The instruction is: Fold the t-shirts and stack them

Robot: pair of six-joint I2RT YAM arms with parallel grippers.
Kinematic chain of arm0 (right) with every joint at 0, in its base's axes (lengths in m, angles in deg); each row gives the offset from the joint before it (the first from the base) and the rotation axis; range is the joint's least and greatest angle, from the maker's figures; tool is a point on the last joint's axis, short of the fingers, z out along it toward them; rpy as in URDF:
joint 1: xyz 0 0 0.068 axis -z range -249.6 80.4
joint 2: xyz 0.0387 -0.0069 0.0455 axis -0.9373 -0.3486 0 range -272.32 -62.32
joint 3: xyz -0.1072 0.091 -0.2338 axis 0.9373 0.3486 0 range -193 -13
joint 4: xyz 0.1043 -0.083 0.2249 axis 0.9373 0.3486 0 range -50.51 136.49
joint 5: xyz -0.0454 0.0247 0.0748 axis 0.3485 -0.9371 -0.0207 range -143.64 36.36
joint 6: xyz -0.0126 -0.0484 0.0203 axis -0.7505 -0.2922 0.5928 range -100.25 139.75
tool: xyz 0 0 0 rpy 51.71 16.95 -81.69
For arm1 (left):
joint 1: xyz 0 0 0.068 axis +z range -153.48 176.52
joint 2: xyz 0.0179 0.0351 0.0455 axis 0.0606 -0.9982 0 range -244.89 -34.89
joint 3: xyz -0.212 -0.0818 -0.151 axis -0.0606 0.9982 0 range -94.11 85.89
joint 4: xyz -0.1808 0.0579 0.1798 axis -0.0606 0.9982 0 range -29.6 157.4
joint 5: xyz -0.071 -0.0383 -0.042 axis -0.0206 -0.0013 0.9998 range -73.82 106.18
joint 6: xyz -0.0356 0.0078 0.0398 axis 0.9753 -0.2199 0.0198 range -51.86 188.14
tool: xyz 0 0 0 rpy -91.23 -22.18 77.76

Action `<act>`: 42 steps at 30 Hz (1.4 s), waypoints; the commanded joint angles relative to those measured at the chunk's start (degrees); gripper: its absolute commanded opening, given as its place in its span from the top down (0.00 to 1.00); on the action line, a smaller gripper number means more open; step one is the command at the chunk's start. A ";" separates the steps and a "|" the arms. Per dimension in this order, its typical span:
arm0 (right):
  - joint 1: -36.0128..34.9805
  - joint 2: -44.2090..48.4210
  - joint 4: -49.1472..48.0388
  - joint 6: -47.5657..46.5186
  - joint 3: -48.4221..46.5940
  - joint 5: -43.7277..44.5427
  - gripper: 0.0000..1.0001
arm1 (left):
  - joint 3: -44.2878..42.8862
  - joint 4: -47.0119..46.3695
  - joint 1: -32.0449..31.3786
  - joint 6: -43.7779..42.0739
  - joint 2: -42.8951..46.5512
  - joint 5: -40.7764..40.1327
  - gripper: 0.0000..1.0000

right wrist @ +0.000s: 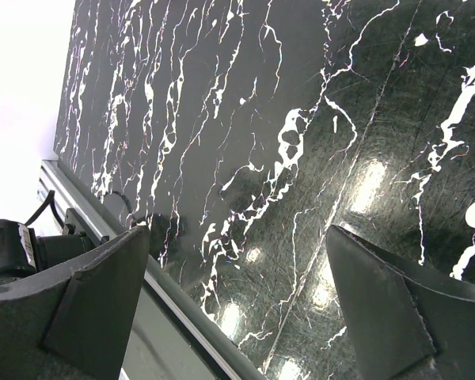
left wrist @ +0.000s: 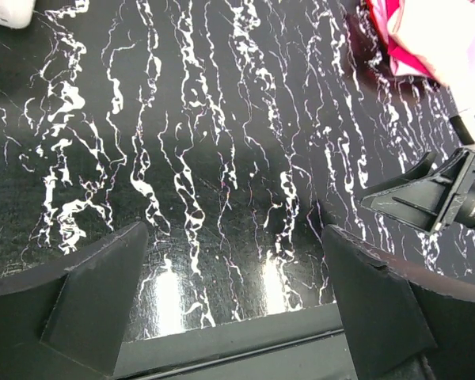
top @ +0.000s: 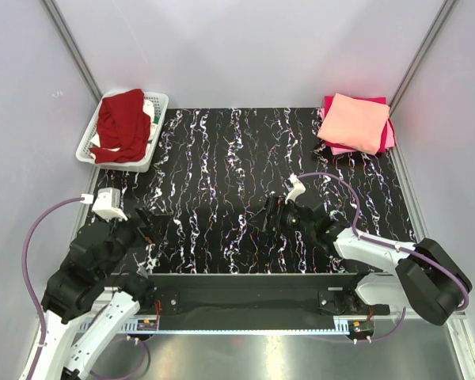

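Black left tool [top: 152,224], right tool [top: 271,214]: both wide, empty, over marbled table [top: 222,158].

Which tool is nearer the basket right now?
Left. The left tool is open, on the near side of the basket and slightly to its right. The right tool, also open, is farther off to the right.

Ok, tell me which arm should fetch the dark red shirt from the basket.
Left. The dark red shirt lies in the basket at far left, nearest the left hand, which is open and empty. The right hand would likely have to reach across.
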 commanded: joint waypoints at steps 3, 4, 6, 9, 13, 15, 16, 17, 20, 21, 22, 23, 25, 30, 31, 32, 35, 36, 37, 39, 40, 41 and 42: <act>-0.11 0.78 -1.23 0.09 -0.89 -1.02 0.00 | -1.06 -2.55 0.18 -0.91 -0.64 1.10 0.01; -0.11 0.78 -1.32 0.09 -0.89 -1.10 0.00 | -0.97 -2.73 0.18 -1.26 -1.43 1.72 0.01; -0.02 0.87 -1.49 0.09 -0.89 -1.19 0.00 | -1.23 -2.64 0.18 -1.35 -4.24 0.59 0.01; -0.11 1.13 -1.58 0.01 -0.72 -1.28 0.00 | -3.77 -2.12 0.18 -2.84 -9.25 -4.85 0.01; -0.11 1.04 -1.85 0.00 -0.54 -1.28 0.00 | -10.97 -0.02 0.18 -5.64 -20.14 -12.32 0.01; -0.11 0.96 -2.02 -0.08 -0.54 -1.54 0.00 | -16.07 0.43 1.23 -6.88 -27.87 -17.07 0.01; -0.11 0.96 -2.02 -0.17 -0.54 -1.63 0.00 | -17.48 0.09 2.10 -7.93 -30.42 -17.69 0.02; -0.11 1.04 -2.11 -0.17 -0.54 -1.63 0.00 | -19.93 -0.27 4.98 -8.29 -34.71 -17.18 0.02; -0.11 0.96 -2.29 -0.26 -0.45 -1.90 0.00 | -23.89 -2.81 12.44 -9.26 -42.27 -12.71 0.07; -0.02 0.96 -2.37 -0.17 -0.45 -1.98 0.00 | -24.95 -3.51 14.31 -9.61 -44.14 -11.65 0.08; -0.20 0.96 -2.37 -0.26 -0.45 -2.07 0.00 | -25.92 -4.30 16.07 -10.31 -46.16 -10.85 0.09; -0.11 0.96 -2.46 -0.35 -0.45 -2.16 0.00 | -28.19 -5.27 19.31 -10.66 -50.18 -10.15 0.09; -0.11 0.96 -2.55 -0.35 -0.37 -2.42 0.00 | -30.75 -5.72 22.49 -11.45 -54.60 -9.44 0.09; -0.11 0.26 -3.34 -0.52 -0.37 -2.95 0.00 | -40.16 -3.34 32.42 -8.12 -69.02 -3.12 0.09; -0.11 0.08 -3.60 -0.61 -0.45 -3.21 0.00 | -40.08 -5.52 33.48 -7.24 -70.07 -2.24 0.09; -0.11 -0.18 -3.78 -0.61 -0.54 -3.30 0.00 | -39.99 -6.41 35.40 -6.71 -72.00 -1.19 0.09; -0.11 -1.06 -4.31 -0.70 -0.72 -4.00 0.00 | -41.92 -7.57 37.44 -6.01 -76.58 -1.70 0.10; -0.11 -1.24 -4.40 -0.79 -0.72 -4.09 0.00 | -42.62 -7.48 37.70 -5.83 -77.63 -2.57 0.10; -0.11 -1.15 -4.57 -0.70 -0.63 -4.27 0.00 | -43.59 -7.82 37.97 -5.48 -78.51 -3.19 0.10; -0.11 -1.50 -4.83 -0.87 -0.72 -4.36 0.00 | -44.03 -8.88 38.93 -4.78 -80.28 -3.72 0.10; -0.11 -1.68 -5.01 -0.87 -0.80 -4.62 0.00 | -44.30 -10.28 39.29 -4.34 -80.80 -3.64 0.11; -0.11 -1.85 -5.19 -0.87 -0.81 -4.80 0.00 | -44.65 -10.72 39.90 -4.07 -81.85 -3.99 0.11; -0.11 -1.86 -5.27 -0.96 -0.81 -4.80 0.00 | -45.09 -10.99 40.08 -3.90 -82.38 -4.25 0.11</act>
